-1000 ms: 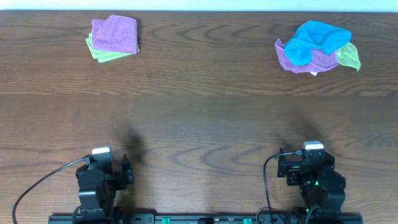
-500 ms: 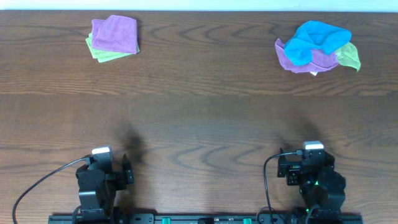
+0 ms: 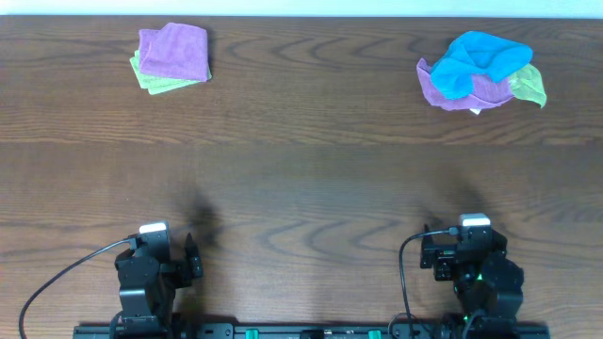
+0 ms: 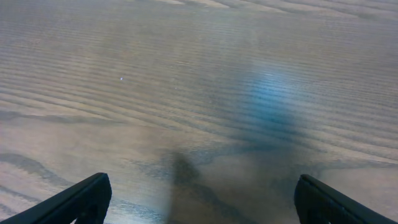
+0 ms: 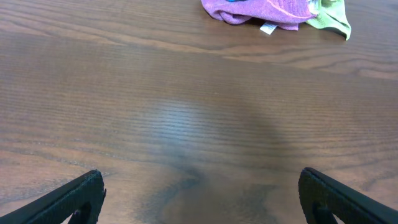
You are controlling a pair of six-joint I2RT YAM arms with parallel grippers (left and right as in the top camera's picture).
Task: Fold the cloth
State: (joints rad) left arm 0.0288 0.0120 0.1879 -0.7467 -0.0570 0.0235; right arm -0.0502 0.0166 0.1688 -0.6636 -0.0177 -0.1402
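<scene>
The cloth (image 3: 476,58), bright sky-blue and crumpled, lies on top of a small heap at the table's far right. Both arms rest at the near edge, far from it. In the left wrist view my left gripper (image 4: 202,202) is open, its dark fingertips (image 4: 81,199) wide apart over bare wood. My right gripper (image 5: 202,196) is open too, nothing between its fingertips (image 5: 329,196). The heap's near edge shows at the top of the right wrist view, and the blue cloth is almost wholly cut off there.
Under the blue cloth lie a crumpled purple cloth (image 3: 462,92) and a light-green cloth (image 3: 529,85). A folded purple cloth (image 3: 173,52) sits on a light-green one (image 3: 151,80) at the far left. The wooden table (image 3: 301,179) spreads between.
</scene>
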